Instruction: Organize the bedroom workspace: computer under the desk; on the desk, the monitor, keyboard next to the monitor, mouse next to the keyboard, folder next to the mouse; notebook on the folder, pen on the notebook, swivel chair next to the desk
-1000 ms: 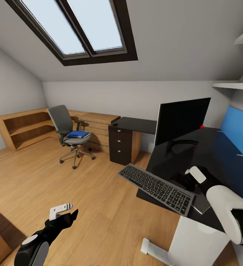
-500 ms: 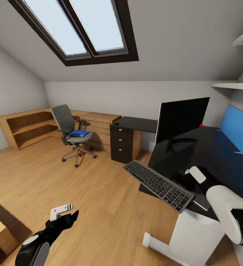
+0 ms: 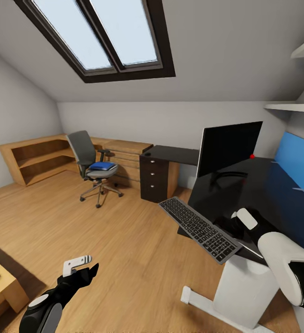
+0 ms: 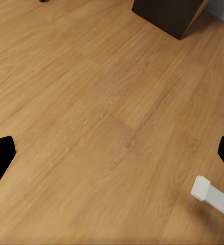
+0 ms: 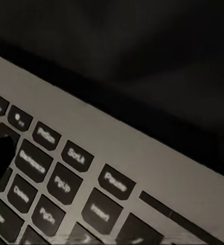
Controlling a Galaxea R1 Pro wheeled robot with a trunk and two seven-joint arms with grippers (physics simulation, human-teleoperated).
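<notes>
Going left to right, I counted one low wood shelf unit (image 3: 34, 157) along the far wall, then one chair (image 3: 93, 169) standing on the floor (image 3: 124, 240) well apart from the desk (image 3: 244, 194). One blue folder (image 3: 101, 166) lay on its seat. My left gripper (image 3: 82, 267) hung low over bare boards, its fingers (image 4: 0, 159) spread wide with nothing between them. Past the chair stood one black drawer unit (image 3: 157, 178) with three drawers. One monitor (image 3: 228, 149) stood upright on the desk, a small red object (image 3: 252, 157) just beside its edge. One keyboard (image 3: 199, 228) jutted out past the desk's front edge, tilted over the floor. My right gripper (image 3: 237, 226) was at the keyboard's near end; I could not tell whether its jaws pinched it. A thin grey sheet (image 3: 252, 250) lay under that end. One blue panel (image 3: 297, 164) backed the desk, with two shelves (image 3: 293, 106) above.
</notes>
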